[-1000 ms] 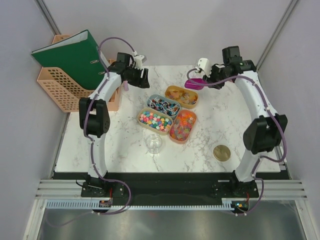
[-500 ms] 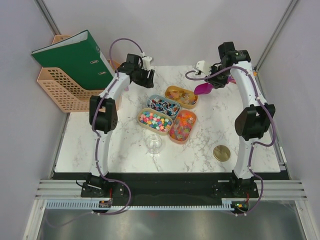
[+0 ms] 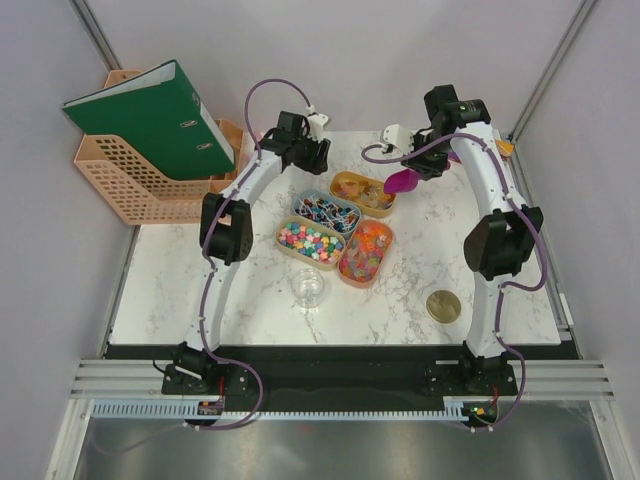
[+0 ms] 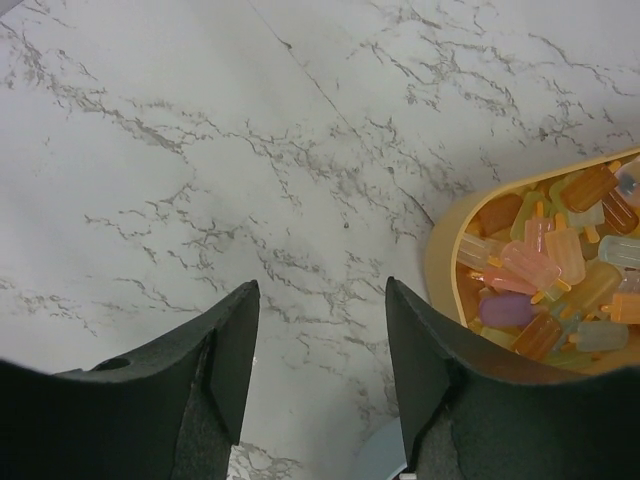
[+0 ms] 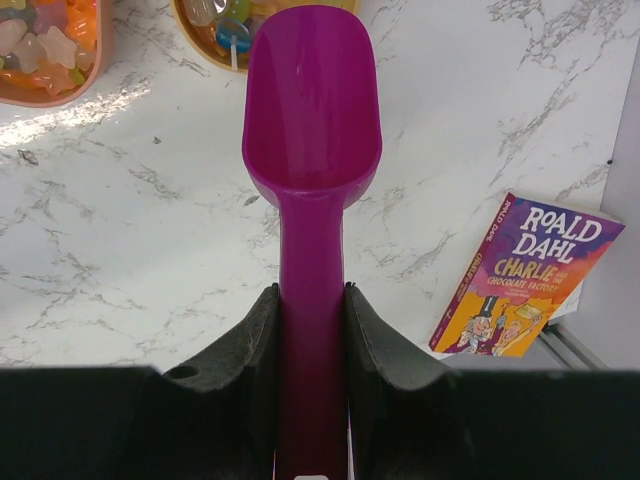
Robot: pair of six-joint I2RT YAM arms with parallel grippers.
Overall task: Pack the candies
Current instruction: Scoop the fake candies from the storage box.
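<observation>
Four oval trays hold the candies: multicoloured bits [image 3: 310, 241], orange-red gummies [image 3: 366, 251], small lollipops on white sticks and pastel lolly-shaped sweets [image 3: 363, 193]. My right gripper [image 3: 428, 162] is shut on the handle of a magenta scoop [image 3: 402, 181], held above the table by the back tray. In the right wrist view the scoop [image 5: 312, 100] is empty between my right gripper's pads [image 5: 312, 295]. My left gripper [image 3: 305, 158] is open and empty over bare marble behind the trays. In the left wrist view the left gripper [image 4: 320, 290] has the pastel sweets [image 4: 545, 270] to its right.
A clear glass jar [image 3: 308, 287] stands in front of the trays, and a round gold lid [image 3: 444, 306] lies at the front right. A green binder [image 3: 150, 115] rests on a peach basket [image 3: 120, 180] at the back left. A Roald Dahl book [image 5: 525, 275] lies at the back right edge.
My left gripper has moved right, toward the back trays, still open. My right wrist has turned and carried the scoop a little right and nearer, beside the back tray.
</observation>
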